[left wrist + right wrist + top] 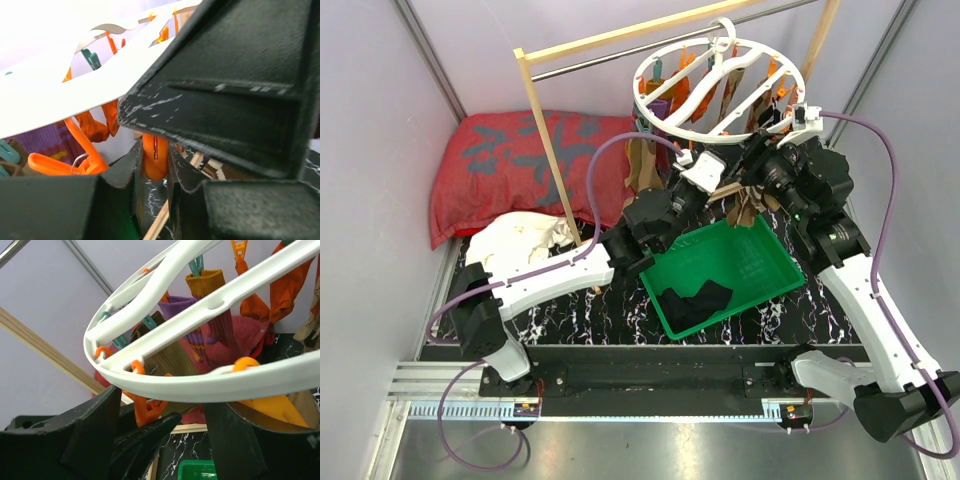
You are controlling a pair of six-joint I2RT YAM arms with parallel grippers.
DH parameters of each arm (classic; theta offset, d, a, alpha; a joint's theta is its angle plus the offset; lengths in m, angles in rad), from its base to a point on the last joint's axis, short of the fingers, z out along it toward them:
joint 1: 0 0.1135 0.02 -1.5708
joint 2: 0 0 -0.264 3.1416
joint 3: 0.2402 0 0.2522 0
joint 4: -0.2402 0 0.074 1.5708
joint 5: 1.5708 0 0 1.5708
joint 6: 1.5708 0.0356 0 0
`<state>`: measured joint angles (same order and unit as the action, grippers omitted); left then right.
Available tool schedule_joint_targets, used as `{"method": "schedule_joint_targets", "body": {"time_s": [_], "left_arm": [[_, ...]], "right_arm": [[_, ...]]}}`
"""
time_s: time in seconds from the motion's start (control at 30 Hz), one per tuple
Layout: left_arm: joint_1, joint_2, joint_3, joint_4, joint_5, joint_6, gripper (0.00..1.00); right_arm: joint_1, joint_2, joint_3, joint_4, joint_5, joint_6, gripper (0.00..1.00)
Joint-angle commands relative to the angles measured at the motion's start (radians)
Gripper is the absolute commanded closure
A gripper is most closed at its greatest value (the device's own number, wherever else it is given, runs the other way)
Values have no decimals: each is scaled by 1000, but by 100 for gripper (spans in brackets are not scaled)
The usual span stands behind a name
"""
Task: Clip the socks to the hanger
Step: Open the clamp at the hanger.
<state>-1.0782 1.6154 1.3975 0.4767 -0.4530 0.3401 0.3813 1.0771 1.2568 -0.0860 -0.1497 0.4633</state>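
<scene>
The white ring hanger (720,75) hangs from the rod at the back, with orange and teal clips. Purple-and-orange (220,330), brown (170,357) and orange (285,285) socks hang from it. My left gripper (713,192) sits under the ring's near edge, and in its wrist view the jaws (156,150) are shut on an orange clip (155,157). My right gripper (757,165) is just right of it, under the ring. Its fingers (100,430) stand wide apart below the rim (210,385), with an orange clip and my left gripper's fingertips between them. A brown-and-cream striped sock (753,207) hangs between the arms. Black socks (695,300) lie in the bin.
A green bin (775,262) sits on the marble table under the hanger. A pale wooden frame (548,150) with a metal rod carries the hanger. A red patterned pillow (520,160) and a white cloth (525,235) lie at the back left.
</scene>
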Motion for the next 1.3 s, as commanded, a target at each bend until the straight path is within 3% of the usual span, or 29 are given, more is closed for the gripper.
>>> {"method": "schedule_joint_targets", "body": {"time_s": [0.0,0.3,0.87,1.1,1.17,1.27], "left_arm": [[23,-63,-15,0,92,-146,93],[41,-75,-8,-56,188,-223,91],[40,-68,37,-124,223,-224,87],[41,-64,41,-133,217,-208,69],[41,-65,37,-133,215,-208,60],[40,-83,21,-127,212,-208,48]], "right_arm": [[-73,-3,-28,113,-142,83,28],[-133,23,-45,236,-301,153,43],[-134,49,-17,238,-330,135,59],[-134,32,-16,204,-321,124,81],[-134,29,-14,204,-321,126,91],[-134,26,-14,201,-315,127,97]]}}
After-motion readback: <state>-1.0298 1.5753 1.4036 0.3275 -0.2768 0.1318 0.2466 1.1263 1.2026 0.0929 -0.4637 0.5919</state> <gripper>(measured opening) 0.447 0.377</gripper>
